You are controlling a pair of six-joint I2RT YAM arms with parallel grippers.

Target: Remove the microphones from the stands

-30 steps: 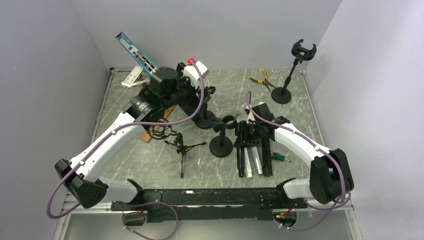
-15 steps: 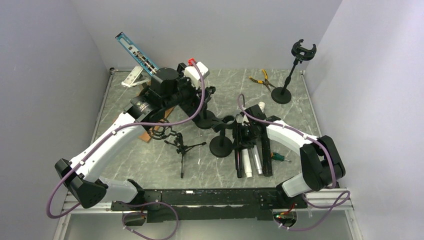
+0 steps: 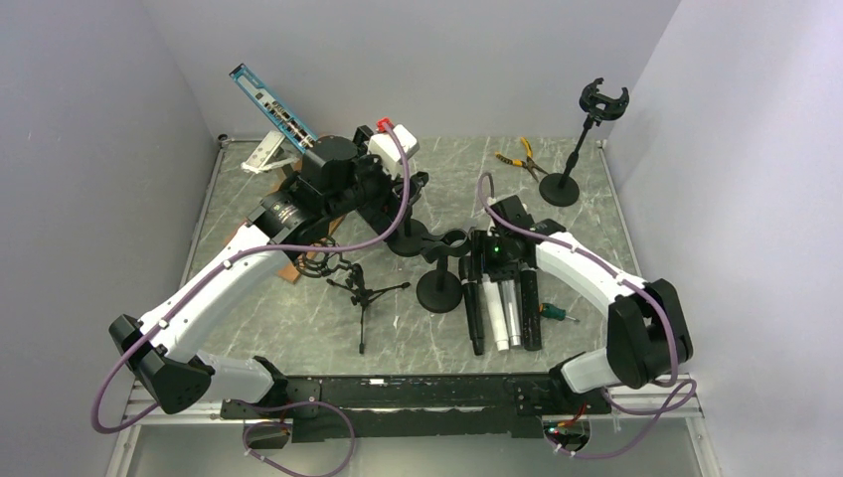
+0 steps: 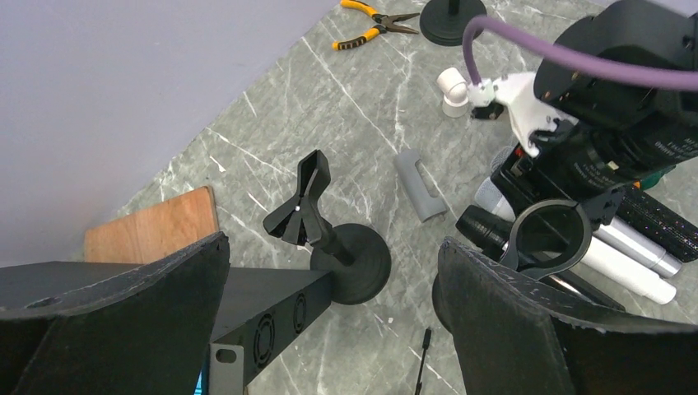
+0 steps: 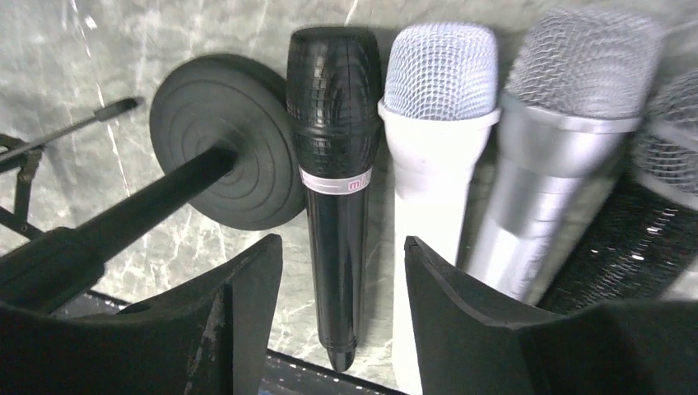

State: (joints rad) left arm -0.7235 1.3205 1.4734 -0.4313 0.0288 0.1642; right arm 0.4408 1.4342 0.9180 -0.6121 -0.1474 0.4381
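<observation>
- Black mic (image 5: 333,164) lies flat on the bench (image 3: 418,338) — out of the stand (image 5: 226,140), head just beside its round base.
- White mic (image 5: 436,123) and silver mic (image 5: 568,123) lie alongside it.
- Right jaws hang over the black mic, spread apart, gripping nothing.
- Left jaws — also wide apart — hover above a second stand (image 4: 354,263).

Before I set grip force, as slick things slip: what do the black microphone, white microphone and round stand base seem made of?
The black microphone: glossy black body, plastic or painted metal by its sheen; black mesh grille. The white microphone: matte white body, probably plastic; silvery wire-mesh grille. The round stand base: dull black, concentric ridges; metal or rubber, unclear.
</observation>
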